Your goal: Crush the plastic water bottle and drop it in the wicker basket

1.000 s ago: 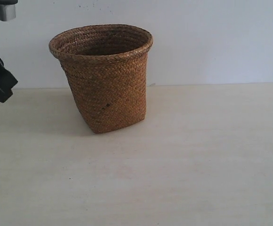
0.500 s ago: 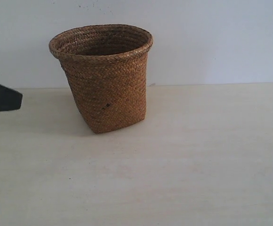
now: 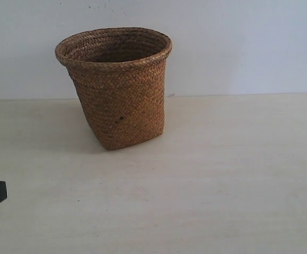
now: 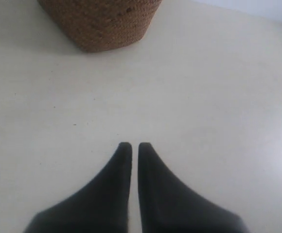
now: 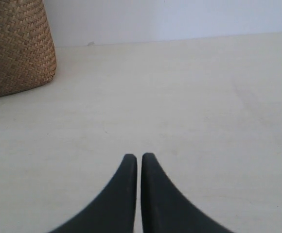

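Listing item one? — Checker
Wicker basket (image 3: 119, 100): brown, woven, upright on the pale table (image 3: 222, 174), left of centre in the exterior view, near the white wall (image 3: 238, 47); small dark spot on its side. — Clerk
Item two, the claws? — Checker
Left gripper (image 4: 131, 145): fingers drawn almost together, only a slit between, nothing held, over the table, well apart from the basket. Right gripper (image 5: 138, 156): same closed, empty posture, also apart from the basket. — Clerk
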`<state>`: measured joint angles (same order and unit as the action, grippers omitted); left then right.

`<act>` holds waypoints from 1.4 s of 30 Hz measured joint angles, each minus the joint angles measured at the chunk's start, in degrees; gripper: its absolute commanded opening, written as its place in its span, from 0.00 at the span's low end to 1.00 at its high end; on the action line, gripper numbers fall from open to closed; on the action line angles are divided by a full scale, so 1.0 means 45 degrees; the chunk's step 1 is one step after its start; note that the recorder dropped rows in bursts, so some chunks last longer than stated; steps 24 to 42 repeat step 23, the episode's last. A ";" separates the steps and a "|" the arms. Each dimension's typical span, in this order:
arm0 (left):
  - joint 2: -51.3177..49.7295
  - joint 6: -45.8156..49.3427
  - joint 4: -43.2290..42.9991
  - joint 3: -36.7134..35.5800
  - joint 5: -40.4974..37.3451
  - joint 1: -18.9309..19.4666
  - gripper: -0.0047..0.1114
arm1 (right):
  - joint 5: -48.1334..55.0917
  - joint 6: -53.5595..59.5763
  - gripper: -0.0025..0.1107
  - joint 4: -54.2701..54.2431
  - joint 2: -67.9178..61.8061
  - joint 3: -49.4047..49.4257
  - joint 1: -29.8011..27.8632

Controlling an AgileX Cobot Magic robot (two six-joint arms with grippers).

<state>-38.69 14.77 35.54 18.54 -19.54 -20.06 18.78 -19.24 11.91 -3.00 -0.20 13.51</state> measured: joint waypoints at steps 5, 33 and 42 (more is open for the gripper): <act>0.0107 0.0031 0.0082 -0.0687 0.0056 0.0000 0.08 | 0.0000 0.0000 0.02 0.0000 0.0000 0.0000 0.0000; 0.0107 0.0060 0.0242 -0.1391 0.0776 0.0000 0.08 | 0.0000 0.0000 0.02 0.0000 0.0000 0.0000 0.0000; 0.0107 0.0060 0.0242 -0.1391 0.0776 0.0000 0.08 | 0.0000 0.0000 0.02 0.0000 0.0000 0.0000 0.0000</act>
